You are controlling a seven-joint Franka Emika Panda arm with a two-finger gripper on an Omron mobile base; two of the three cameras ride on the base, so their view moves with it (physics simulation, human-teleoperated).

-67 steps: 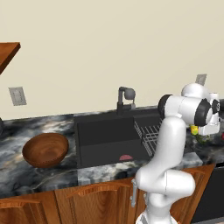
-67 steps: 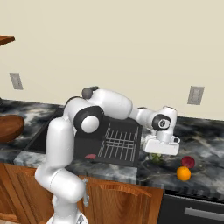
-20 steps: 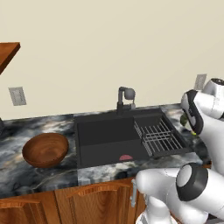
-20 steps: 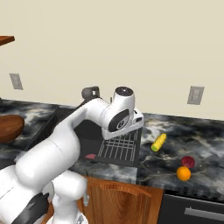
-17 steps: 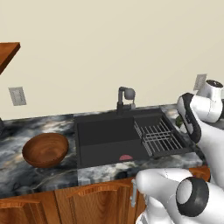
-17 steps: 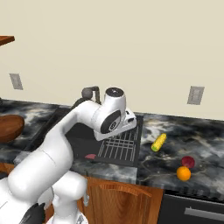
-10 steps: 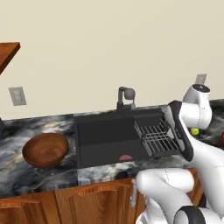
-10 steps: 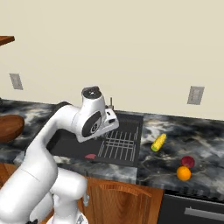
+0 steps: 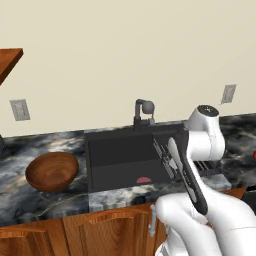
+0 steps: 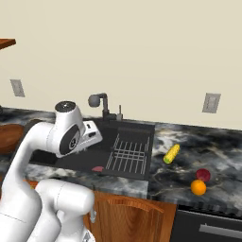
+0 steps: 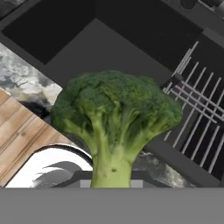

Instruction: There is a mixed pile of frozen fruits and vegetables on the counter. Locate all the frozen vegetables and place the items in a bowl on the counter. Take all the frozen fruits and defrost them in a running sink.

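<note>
Dark green broccoli (image 11: 114, 118), pale stem

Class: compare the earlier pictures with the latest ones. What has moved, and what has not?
The arm has swung from the pile across the sink toward the bowl, its gripper carrying the broccoli. Corn, red ball, orange ball and bowl stayed put.

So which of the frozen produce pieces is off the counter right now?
The dark green broccoli floret, held in the shut gripper above the sink; the yellow corn cob, dark red ball and orange ball lie on the counter.
</note>
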